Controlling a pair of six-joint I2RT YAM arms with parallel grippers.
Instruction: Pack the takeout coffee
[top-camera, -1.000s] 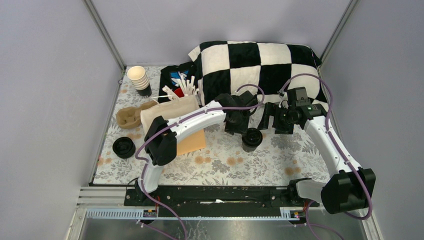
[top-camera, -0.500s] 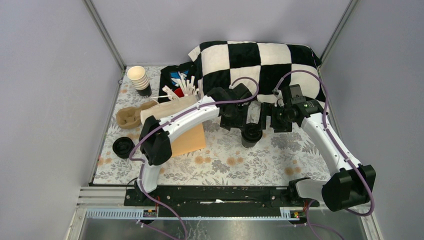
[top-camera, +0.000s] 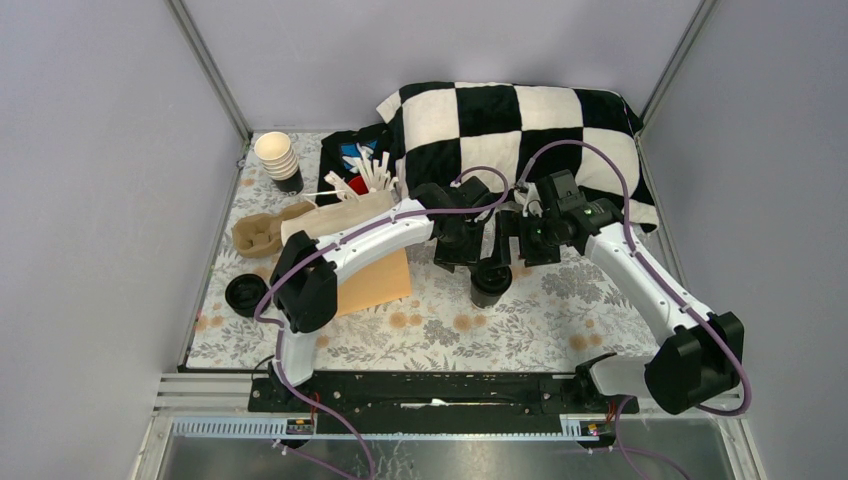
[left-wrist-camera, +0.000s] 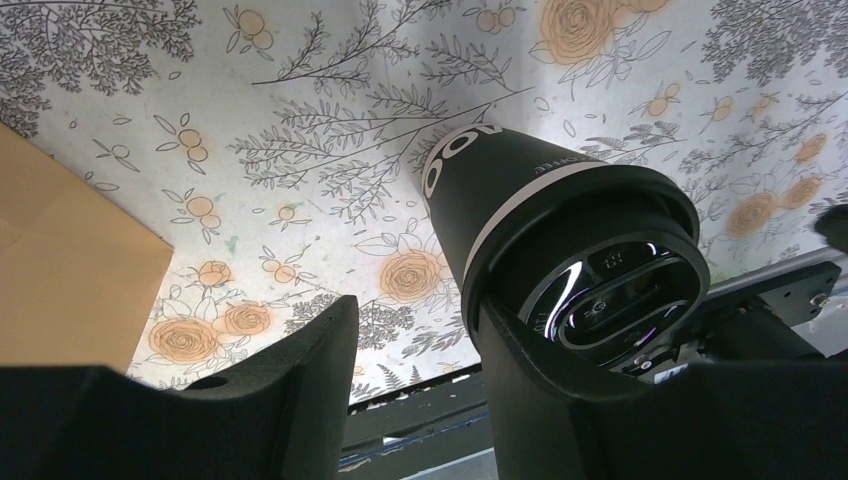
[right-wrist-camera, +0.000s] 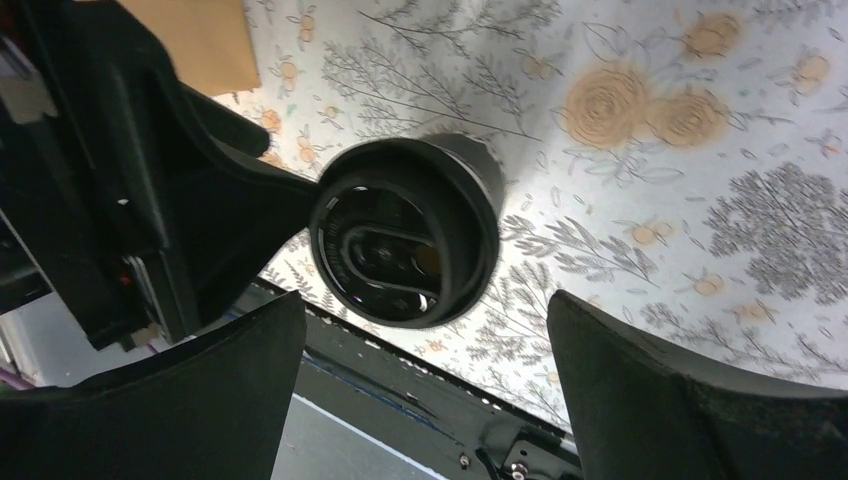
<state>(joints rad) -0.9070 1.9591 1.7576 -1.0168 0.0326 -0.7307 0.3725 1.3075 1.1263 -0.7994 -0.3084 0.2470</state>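
The takeout coffee (top-camera: 490, 281), a near-black paper cup with a black lid, stands upright on the floral table mat at mid-table. My left gripper (top-camera: 461, 247) is just behind and left of it, open. In the left wrist view its right finger (left-wrist-camera: 545, 400) lies against the lid rim (left-wrist-camera: 610, 290) of the cup (left-wrist-camera: 500, 190), and mat and the table edge show between the fingers of the gripper (left-wrist-camera: 415, 325). My right gripper (top-camera: 517, 240) is behind and right of the cup, wide open. In the right wrist view the lidded cup (right-wrist-camera: 405, 235) sits ahead of that gripper (right-wrist-camera: 428, 335), untouched.
A brown paper bag (top-camera: 372, 283) lies left of the cup, under my left arm. A cardboard cup carrier (top-camera: 262, 232), black lids (top-camera: 247, 295), a stack of beige cups (top-camera: 277, 157) and a red cup of white sticks (top-camera: 362, 178) are at the left. A checkered pillow (top-camera: 520, 125) is behind.
Both grippers have moved left. The cup has shifted slightly left on the mat.
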